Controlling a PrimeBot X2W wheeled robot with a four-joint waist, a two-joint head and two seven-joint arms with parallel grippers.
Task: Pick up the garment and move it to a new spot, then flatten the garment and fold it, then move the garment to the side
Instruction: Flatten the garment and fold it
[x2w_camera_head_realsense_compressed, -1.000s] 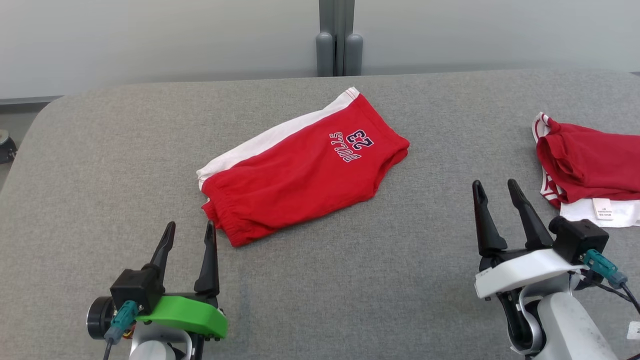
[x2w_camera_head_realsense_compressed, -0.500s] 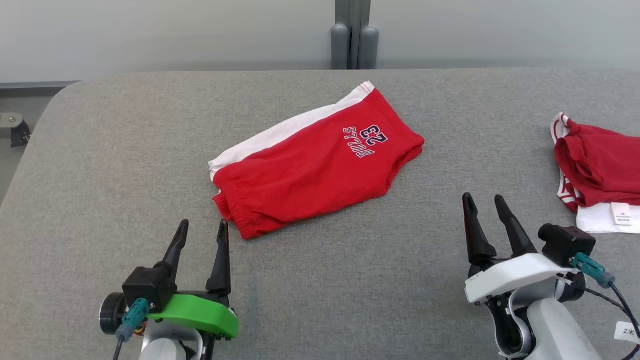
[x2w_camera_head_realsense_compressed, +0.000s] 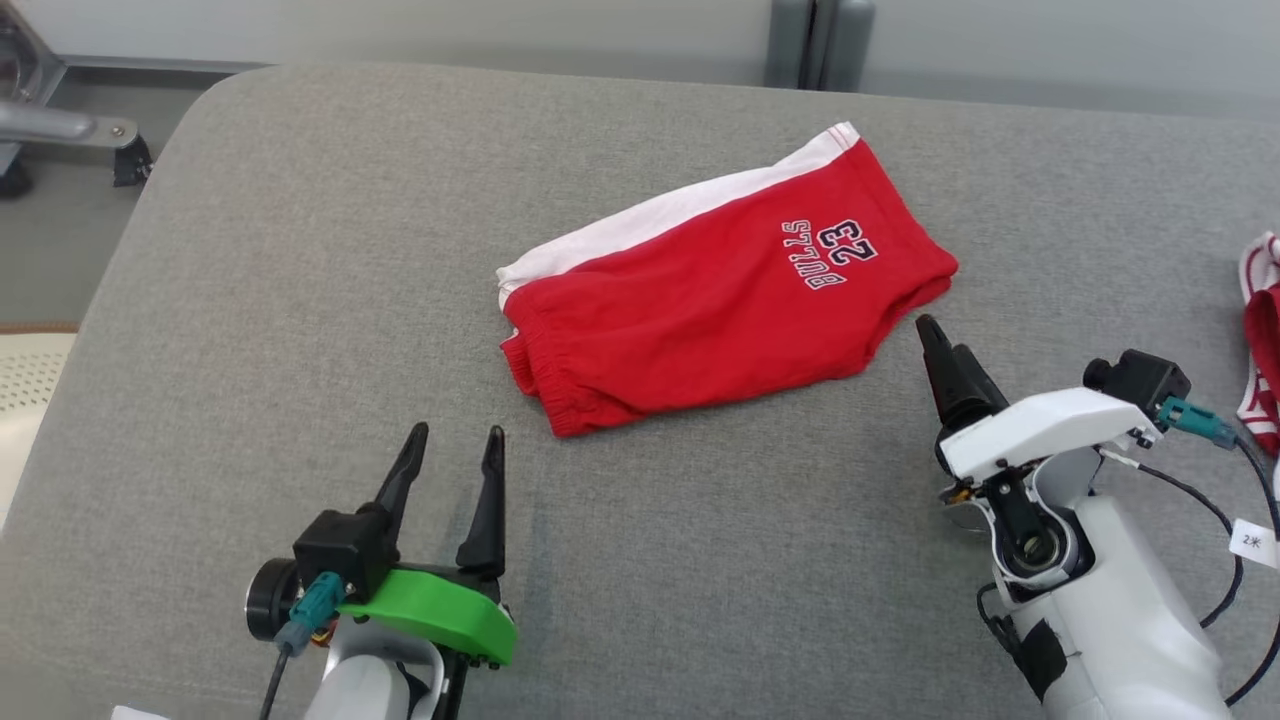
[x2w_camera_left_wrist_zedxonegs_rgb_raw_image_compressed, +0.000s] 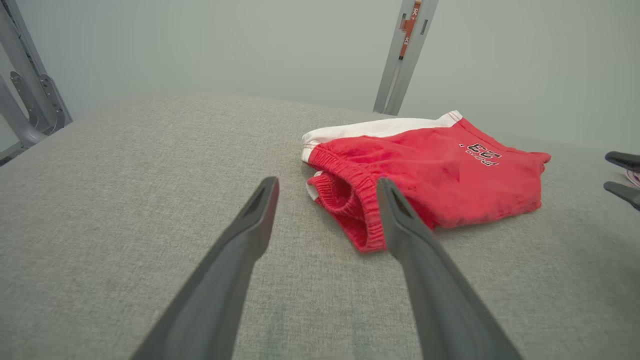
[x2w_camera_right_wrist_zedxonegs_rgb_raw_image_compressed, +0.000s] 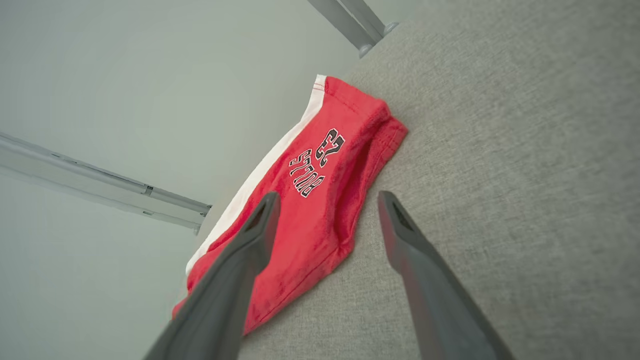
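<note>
Both jaws: stood apart, empty
Left gripper: was near shorts waistband
Right gripper: was just beside shorts hem

Soft even light, sharp frames

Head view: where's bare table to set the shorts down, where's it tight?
Widest bare patch: the grey table left of the red shorts, up to its rounded corner. Also free: the strip between the left gripper and right gripper. Crowded: right side, between right gripper and second red garment.
</note>
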